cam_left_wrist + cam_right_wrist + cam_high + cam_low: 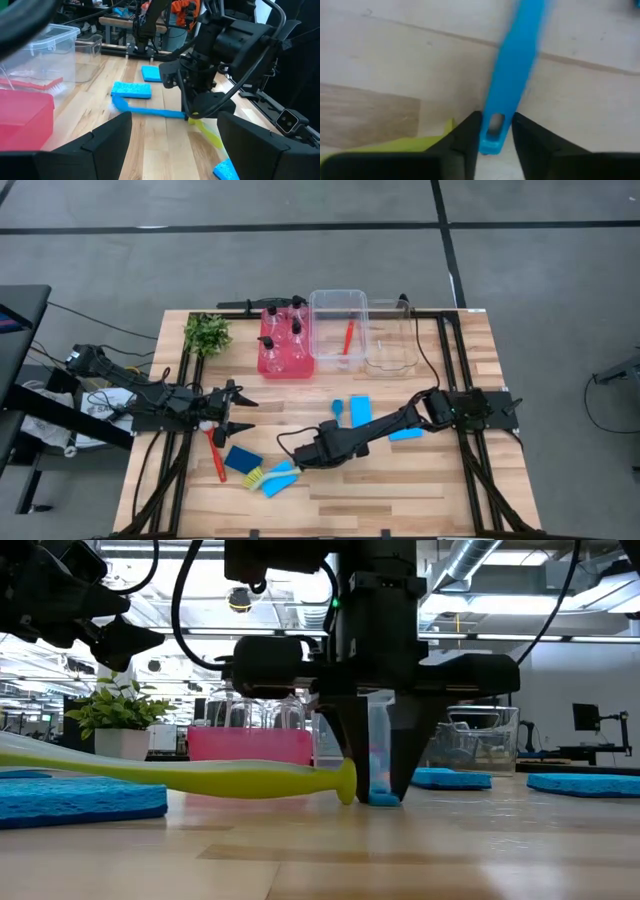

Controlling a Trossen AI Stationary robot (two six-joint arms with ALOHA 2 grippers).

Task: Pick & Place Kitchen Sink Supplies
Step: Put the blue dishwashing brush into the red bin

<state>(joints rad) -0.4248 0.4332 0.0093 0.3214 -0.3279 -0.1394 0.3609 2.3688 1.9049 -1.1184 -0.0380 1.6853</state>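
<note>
Right gripper [494,131] is standing narrowly parted around the handle end of the blue brush [512,70], which is lying flat mid-table, fingers flanking it without clearly clamping. Grabbing so near the tip is risking a slip or swing on lifting, and the yellow-green brush [190,776] touching alongside is likely getting dragged. Left gripper [232,408] is waiting wide open by the red brush [216,455].
</note>
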